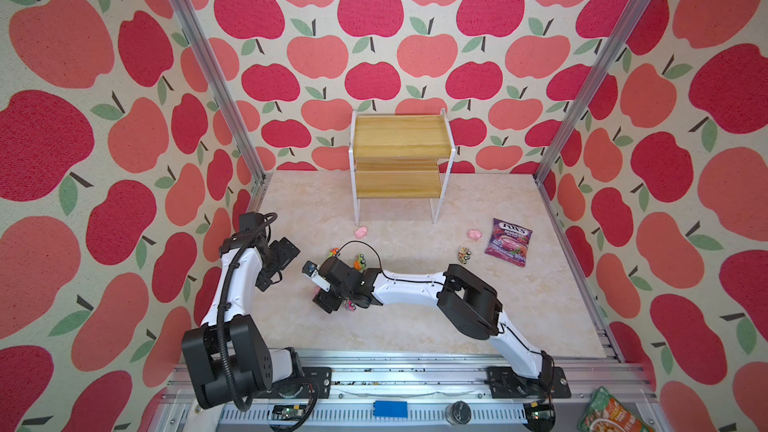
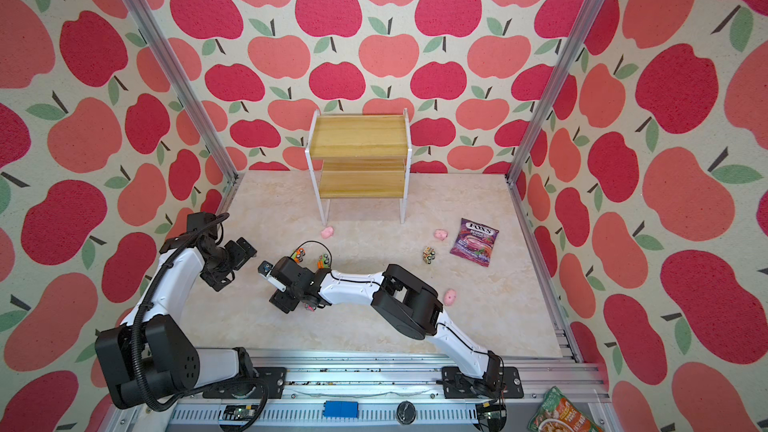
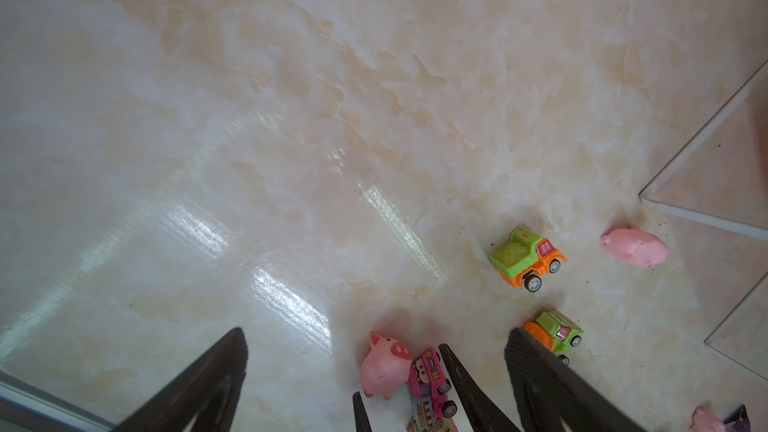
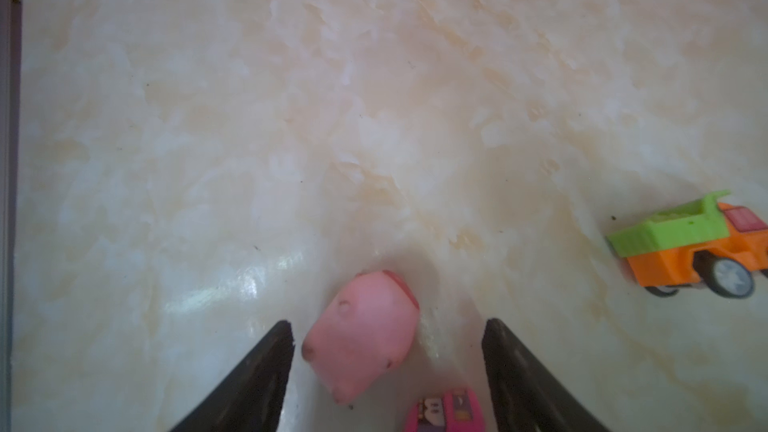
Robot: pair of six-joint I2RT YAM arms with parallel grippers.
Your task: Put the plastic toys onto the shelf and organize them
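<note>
The right pincer [image 4: 388, 326] is down at the bench [image 4: 208, 118], its jaws parted on either side of a pink pig [image 4: 361, 338] and not yet pinching it. A pink truck [image 4: 444, 413] lies just beside. The left pincer [image 3: 376, 336] hangs near, jaws wide and empty.

Farther out lie a dump truck [image 1: 333, 251], a mixer truck [image 1: 360, 260], a brown truck [image 1: 464, 254] near the candy bag [image 1: 508, 241], and three other pigs [image 1: 360, 232] [image 1: 474, 234] [image 2: 449, 296]. A fifth truck may sit under the wrist, though it cannot be made out.

The shelf [image 1: 401, 135] stands at the rear, both boards bare. The task appears barely begun, with every toy still to be placed.
</note>
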